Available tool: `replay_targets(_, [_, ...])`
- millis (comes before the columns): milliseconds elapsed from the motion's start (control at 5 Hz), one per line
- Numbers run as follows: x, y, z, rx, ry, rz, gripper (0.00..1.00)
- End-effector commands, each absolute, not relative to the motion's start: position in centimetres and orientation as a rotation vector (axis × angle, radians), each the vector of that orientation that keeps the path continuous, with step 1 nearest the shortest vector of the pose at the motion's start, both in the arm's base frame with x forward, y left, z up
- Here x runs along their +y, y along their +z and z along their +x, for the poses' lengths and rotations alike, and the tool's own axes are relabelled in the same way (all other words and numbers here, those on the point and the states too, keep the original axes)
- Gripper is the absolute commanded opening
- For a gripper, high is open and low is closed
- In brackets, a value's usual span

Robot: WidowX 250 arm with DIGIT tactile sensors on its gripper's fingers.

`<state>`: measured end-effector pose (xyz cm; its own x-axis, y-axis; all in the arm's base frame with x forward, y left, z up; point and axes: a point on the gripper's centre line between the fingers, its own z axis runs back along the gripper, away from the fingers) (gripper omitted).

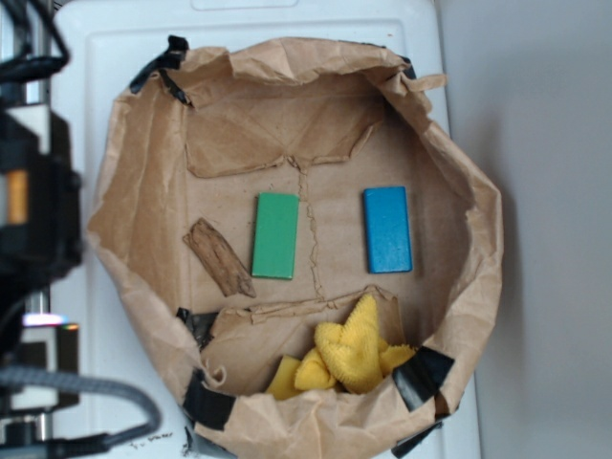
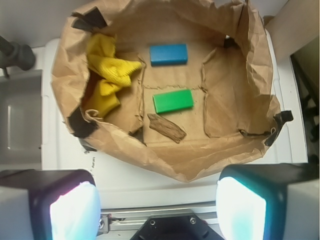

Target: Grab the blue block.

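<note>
Four loose items lie inside one container, so read the scene in descending order of size. Note first the white table (image 1: 105, 57), which carries everything. On it sits the brown paper bag (image 1: 143, 172), its walls rolled down and taped at the rim with black tape; you get a low basin that stops items sliding off yet leaves the floor open from above.

Next, locate the yellow cloth (image 1: 356, 349), bunched against one side of the bag floor, close to the target.

The blue block (image 2: 169, 54) lies flat on the bag floor, on the far side from the wrist camera. No neighbour touches it. The green slab (image 2: 173, 101), of matching size, lies between it and the camera, and the brown wood piece (image 2: 166, 128) is nearest of all, just beside the green slab.

The pincer (image 2: 159, 200) hangs outside the bag rim, above bare table, with both fingers spread wide and nothing between them. You should judge the approach as not yet begun: expect to pass over the wood and the green slab to reach the target.
</note>
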<state>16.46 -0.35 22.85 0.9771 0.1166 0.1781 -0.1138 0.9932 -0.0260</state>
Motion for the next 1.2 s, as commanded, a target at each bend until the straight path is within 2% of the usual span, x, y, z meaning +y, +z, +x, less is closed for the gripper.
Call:
replay_targets(0, [-0.2,23.6,16.9,-0.206,0.128,-0.016,1.00])
replay_targets(200, [-0.4,22.4,20.2,-0.299,0.312,-0.072,1.00])
replay_targets(400, [-0.5,21.1,23.2,-0.323,0.449,-0.103,1.00])
replay_targets(600, [0.5,19.0,24.7,-0.362,0.706,-0.144,1.00])
replay_targets(800, [2.6,17.0,20.9,-0.303,0.842,-0.055,1.00])
replay_targets(1000, [2.6,17.0,20.9,-0.303,0.842,-0.055,1.00])
